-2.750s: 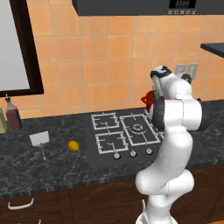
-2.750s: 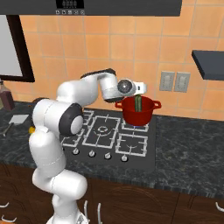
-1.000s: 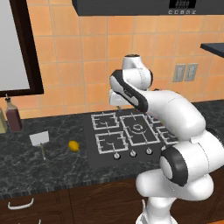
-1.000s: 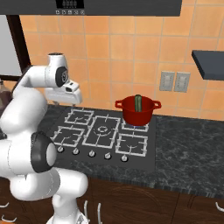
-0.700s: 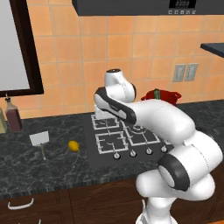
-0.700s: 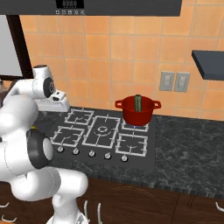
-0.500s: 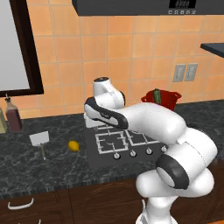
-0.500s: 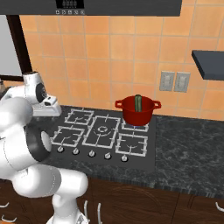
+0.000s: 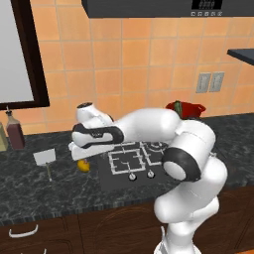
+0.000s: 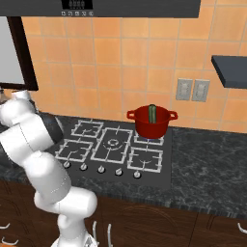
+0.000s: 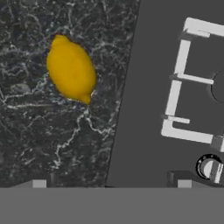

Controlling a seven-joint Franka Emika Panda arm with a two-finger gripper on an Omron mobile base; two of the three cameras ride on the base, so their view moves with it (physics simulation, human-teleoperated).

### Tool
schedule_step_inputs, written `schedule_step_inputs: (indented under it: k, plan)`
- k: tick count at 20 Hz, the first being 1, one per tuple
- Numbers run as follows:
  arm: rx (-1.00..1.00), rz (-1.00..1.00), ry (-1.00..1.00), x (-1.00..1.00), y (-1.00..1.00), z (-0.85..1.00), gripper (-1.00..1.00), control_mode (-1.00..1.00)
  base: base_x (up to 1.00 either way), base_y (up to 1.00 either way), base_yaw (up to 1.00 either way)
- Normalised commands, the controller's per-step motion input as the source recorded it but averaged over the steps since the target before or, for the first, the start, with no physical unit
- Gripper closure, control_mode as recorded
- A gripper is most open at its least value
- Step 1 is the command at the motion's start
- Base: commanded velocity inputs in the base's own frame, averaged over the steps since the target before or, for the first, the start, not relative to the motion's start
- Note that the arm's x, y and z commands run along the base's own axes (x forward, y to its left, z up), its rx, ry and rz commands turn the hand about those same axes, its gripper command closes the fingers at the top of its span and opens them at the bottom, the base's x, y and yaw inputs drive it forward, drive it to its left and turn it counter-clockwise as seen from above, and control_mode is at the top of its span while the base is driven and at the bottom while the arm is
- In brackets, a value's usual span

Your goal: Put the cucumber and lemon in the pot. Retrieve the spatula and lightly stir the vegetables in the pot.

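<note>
Lemon (image 11: pixel 71 68) lies on the dark marble counter (image 11: pixel 52 144), at about 10 o'clock from the gripper (image 11: pixel 111 183) in the hand view, apart from both fingertips. Jaws spread wide, holding nothing. Cucumber (image 10: pixel 153 114) stands upright in the red pot (image 10: pixel 152 123) on the stove's back burner. Half a second ago the arm was nearer the stove; now it reaches left, above the lemon.

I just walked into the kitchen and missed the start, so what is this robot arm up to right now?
The arm is reaching out low over the dark counter toward the lemon, which lies beside the stove. Its end effector is open above the lemon and holds nothing. The cucumber already stands in the red pot on the back burner. The spatula lies untouched on the counter further along.
</note>
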Motion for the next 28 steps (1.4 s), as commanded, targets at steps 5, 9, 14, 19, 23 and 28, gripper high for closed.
schedule_step_inputs:
  k: [5, 9, 14, 19, 23, 28]
  plan:
    - [-0.05, 0.04, 0.16, 0.46, 0.73, -0.39, -1.0, -1.0, 0.0, 0.0, 0.0]
    - [-0.07, 0.0, 0.09, 0.44, 0.47, -0.5, -1.0, -1.0, 0.0, 0.0, 0.0]
    - [-0.06, 0.0, 0.05, 0.43, 0.21, -0.42, -1.0, -1.0, 0.0, 0.0, 0.0]
    - [-0.06, 0.0, 0.0, 0.06, -0.04, -0.17, -1.0, -1.0, 0.0, 0.0, 0.0]
    - [-0.04, 0.0, 0.0, -0.01, -0.23, -0.08, -1.0, -1.0, 0.0, 0.0, 0.0]
    - [0.0, 0.0, 0.0, -0.12, -0.38, 0.0, -1.0, -1.0, 0.0, 0.0, 0.0]
